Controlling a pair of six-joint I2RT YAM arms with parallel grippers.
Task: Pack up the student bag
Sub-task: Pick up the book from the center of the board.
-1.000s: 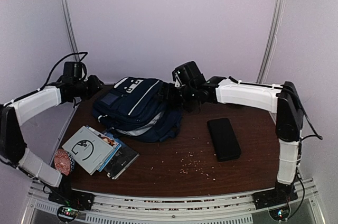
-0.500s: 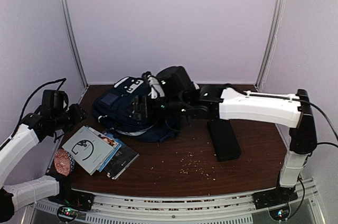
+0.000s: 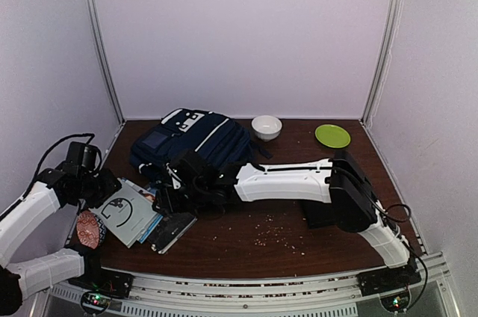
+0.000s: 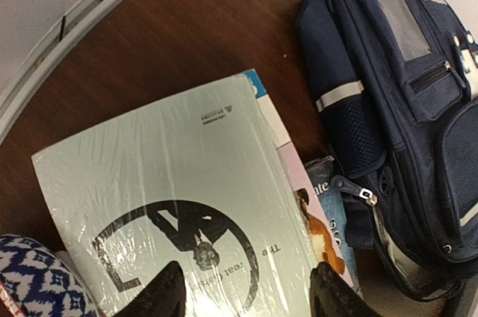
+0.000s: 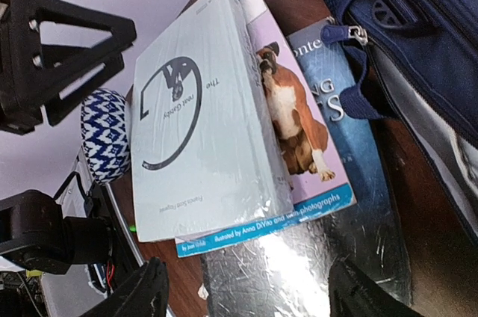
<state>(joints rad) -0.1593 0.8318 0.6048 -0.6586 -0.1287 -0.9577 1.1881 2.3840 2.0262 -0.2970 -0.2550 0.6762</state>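
Bag lies flat just behind the book stack, zip side toward it and a zip pull resting on a lower book, probably so the books can slide straight in. Left gripper hovers over the stack's top book, jaws apart and empty. Right gripper reaches in at the stack's opposite edge, jaws also apart and holding nothing; the two look set for a two-sided lift.

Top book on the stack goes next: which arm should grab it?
Left, likely. The left gripper, open, sits directly over the pale top book; the right gripper reaches across, over the black book underneath.
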